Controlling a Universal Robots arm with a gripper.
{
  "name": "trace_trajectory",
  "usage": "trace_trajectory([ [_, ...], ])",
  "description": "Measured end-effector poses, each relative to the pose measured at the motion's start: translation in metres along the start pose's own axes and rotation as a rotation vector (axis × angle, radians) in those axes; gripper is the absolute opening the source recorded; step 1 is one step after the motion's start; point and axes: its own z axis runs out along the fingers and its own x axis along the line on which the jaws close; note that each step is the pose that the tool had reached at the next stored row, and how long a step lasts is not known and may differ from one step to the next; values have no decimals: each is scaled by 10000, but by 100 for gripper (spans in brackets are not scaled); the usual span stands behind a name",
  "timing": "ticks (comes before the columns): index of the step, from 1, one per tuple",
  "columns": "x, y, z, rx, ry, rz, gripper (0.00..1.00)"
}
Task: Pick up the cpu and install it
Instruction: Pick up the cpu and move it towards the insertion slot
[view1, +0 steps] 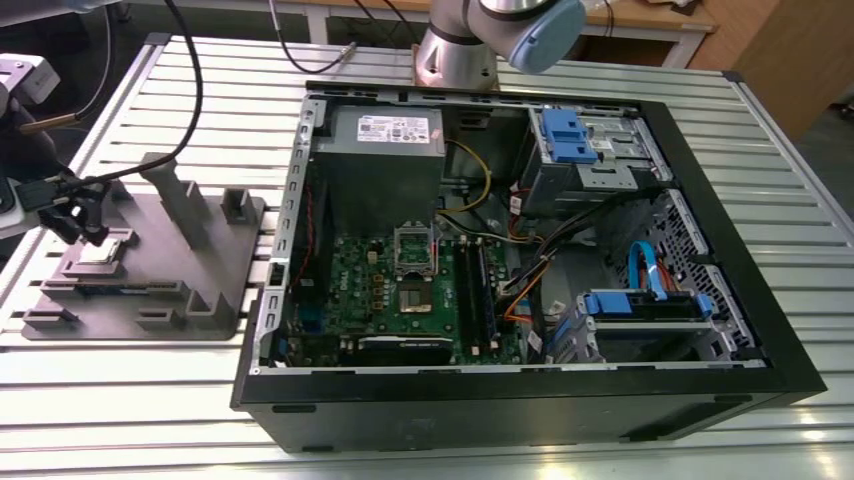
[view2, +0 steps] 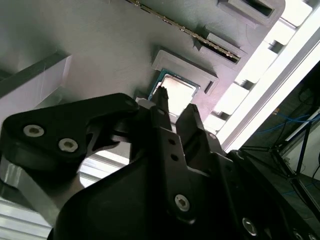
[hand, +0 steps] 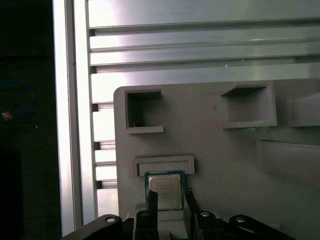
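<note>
Pickup is not yet done: the cpu lies flat in its pocket on the grey fixture, outside the computer case. The gripper hovers just above it, jaws spread and empty. Lifting it and installing it on the motherboard both remain.

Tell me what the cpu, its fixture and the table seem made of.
The cpu has a silvery metal top with a soft sheen; its thin blue-green edge could be laminate. The fixture looks like matte grey plastic with blocky moulded pockets. The table is probably aluminium, judging by its bright ribbed slats.
</note>
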Motion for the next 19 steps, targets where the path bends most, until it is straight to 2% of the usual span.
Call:
trace_trajectory([
  [1, 0, 0, 0, 0, 0, 0, 35],
  [3, 0, 0, 0, 0, 0, 0, 47],
  [5, 0, 0, 0, 0, 0, -1, 47],
  [6, 0, 0, 0, 0, 0, -1, 53],
  [8, 0, -1, 4, -1, -1, -1, 53],
  [15, 1, -5, 97, 0, 9, -204, 53],
  [19, 1, -6, 125, 12, 13, -312, 53],
])
